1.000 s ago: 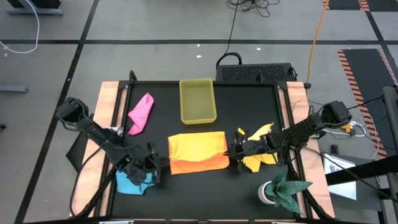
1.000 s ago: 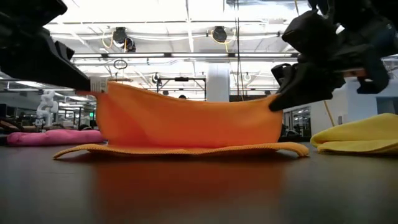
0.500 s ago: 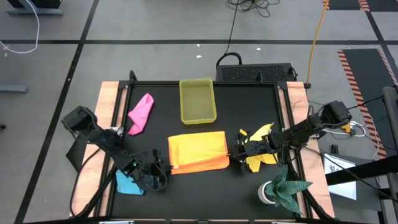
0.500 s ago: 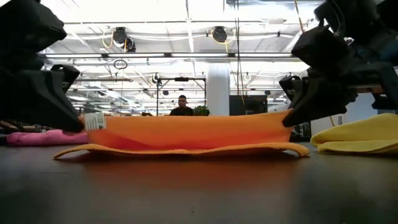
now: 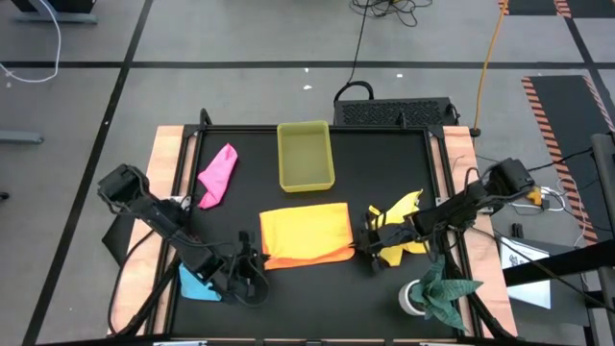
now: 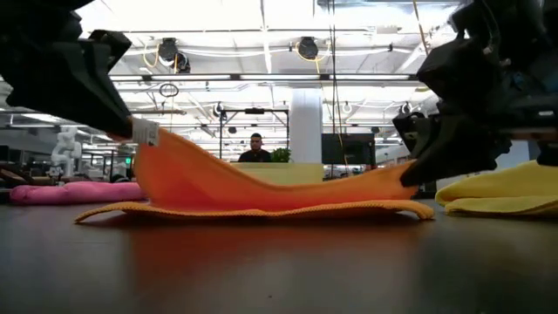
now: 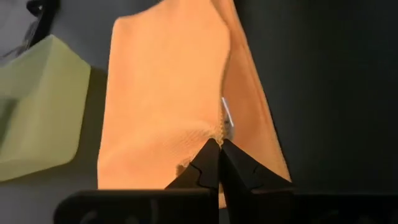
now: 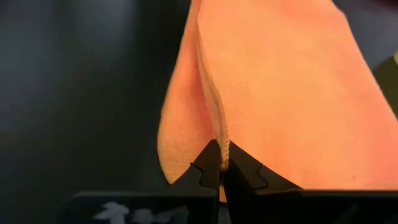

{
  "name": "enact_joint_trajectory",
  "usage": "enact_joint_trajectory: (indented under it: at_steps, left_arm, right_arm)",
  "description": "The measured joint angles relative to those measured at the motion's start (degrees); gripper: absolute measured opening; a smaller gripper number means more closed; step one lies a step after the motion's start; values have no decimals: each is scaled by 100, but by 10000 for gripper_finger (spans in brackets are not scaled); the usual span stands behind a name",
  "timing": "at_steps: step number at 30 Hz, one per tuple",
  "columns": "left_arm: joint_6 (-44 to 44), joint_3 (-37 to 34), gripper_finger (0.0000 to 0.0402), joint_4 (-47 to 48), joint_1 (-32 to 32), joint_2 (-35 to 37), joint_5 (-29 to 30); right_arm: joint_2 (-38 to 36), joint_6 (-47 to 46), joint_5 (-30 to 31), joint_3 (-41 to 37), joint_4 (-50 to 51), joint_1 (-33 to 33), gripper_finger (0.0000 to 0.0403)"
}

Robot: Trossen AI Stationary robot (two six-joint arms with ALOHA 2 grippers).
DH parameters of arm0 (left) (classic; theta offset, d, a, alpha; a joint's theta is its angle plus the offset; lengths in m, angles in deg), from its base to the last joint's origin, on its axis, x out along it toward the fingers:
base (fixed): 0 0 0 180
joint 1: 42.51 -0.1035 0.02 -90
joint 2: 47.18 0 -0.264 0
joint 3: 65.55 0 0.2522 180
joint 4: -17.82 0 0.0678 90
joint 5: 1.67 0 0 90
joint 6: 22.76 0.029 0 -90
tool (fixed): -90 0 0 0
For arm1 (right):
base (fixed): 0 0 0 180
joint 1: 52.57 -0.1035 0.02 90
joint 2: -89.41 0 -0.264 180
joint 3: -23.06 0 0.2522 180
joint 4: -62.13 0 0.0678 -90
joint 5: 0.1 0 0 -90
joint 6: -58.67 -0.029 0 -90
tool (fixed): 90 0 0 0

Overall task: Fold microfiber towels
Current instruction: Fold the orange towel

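The orange towel lies at the table's middle, doubled over; its lower layer rests flat on the table. My left gripper is shut on the upper layer's near left corner. My right gripper is shut on its near right corner. The pink towel lies far left. The yellow towel lies under my right arm. The light blue towel lies crumpled under my left arm. My left gripper pinches the upper layer's hemmed edge between its two fingers, beside the white tag. It comes from the near left, slanting down. That corner is held up off the lower layer, and the cloth sags from it toward the middle. My right gripper pinches the hemmed edge of the upper layer at its right corner, only at the fingertips. It comes from the right, slanting down. That corner is held low, just above the lower layer.
The yellow tray stands at the far middle. A dark green plant sits in a white pot at the near right corner. Bare table lies near the front edge between the arms. A person shows in the room behind.
Both grippers have carried the upper layer's held edge toward the table's near edge, staying shut. The edge, held high a second ago, sank almost level with the lower layer. Since then its left corner has risen again, while its right corner has stayed low.
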Motion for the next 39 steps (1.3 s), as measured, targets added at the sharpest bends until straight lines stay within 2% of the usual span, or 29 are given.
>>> enact_joint_trajectory:
  at_steps: [3,9,14,18,26,32,35,39]
  left_arm:
    - [-34,8,4,-30,-44,-2,-446]
    - [-105,10,3,-62,-82,-530,-829]
    - [-266,18,25,-41,-171,-927,-1114]
    - [-455,14,60,15,-187,-817,-1120]
    - [-498,10,142,10,-191,62,-1359]
    - [-351,11,151,-332,-265,-74,-1367]
    - [-616,-1,152,-296,-424,-282,-1323]
    - [-916,1,152,-540,-640,-474,-1790]
  right_arm:
    - [93,-9,5,0,-6,-8,0]
    - [101,-9,7,0,-93,-8,0]
    - [101,-9,9,4,-227,-8,0]
    - [101,6,8,4,-268,-8,0]
    - [101,-23,1,4,-344,-13,0]
    - [101,-9,-4,4,-429,-13,0]
    - [101,-11,-7,4,-478,-13,0]
    - [101,13,-9,4,-534,-13,0]
